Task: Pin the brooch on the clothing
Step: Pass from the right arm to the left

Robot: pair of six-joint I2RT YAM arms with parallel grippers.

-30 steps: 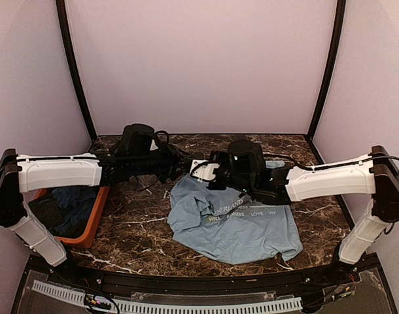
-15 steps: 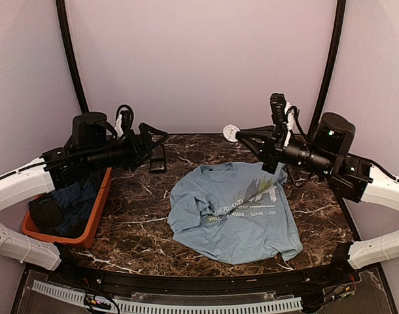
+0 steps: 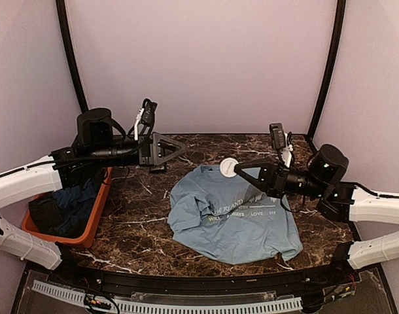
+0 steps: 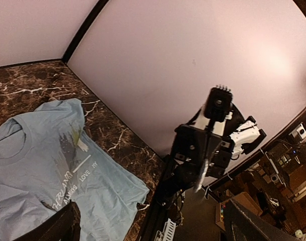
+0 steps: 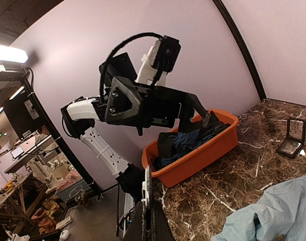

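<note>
The shirt point(image 3: 245, 229) lies flat, chest up, in the middle of the counter point(image 3: 134, 222), a little toward the right edge. Its collar points to the far edge and its white text is readable from the near edge. The left sleeve is somewhat folded and wrinkled.

The left pincer point(image 3: 176, 149) hangs in the air above the far-left part of the counter and points toward the right side. Its jaws are wide apart with nothing between them (in the left wrist view one finger point(image 4: 62, 226) is at the left border and the other at the right border).

The right pincer point(image 3: 239, 171) hangs over the far part of the shirt, near the collar, and points to the left. Its jaws are pressed together on a thin pale disc point(image 3: 229, 167). This disc looks round and white from above, and in the right wrist view it is only a narrow edge between the fingers. We cannot say what this disc is. The brooch lies neither on the shirt nor on the counter.

At the left edge stands an orange bin point(image 3: 101, 206) with dark blue garments point(image 3: 75, 203) inside. A small black-framed case point(image 5: 292, 138) lies on the counter near the far edge, between the bin and the shirt.
</note>
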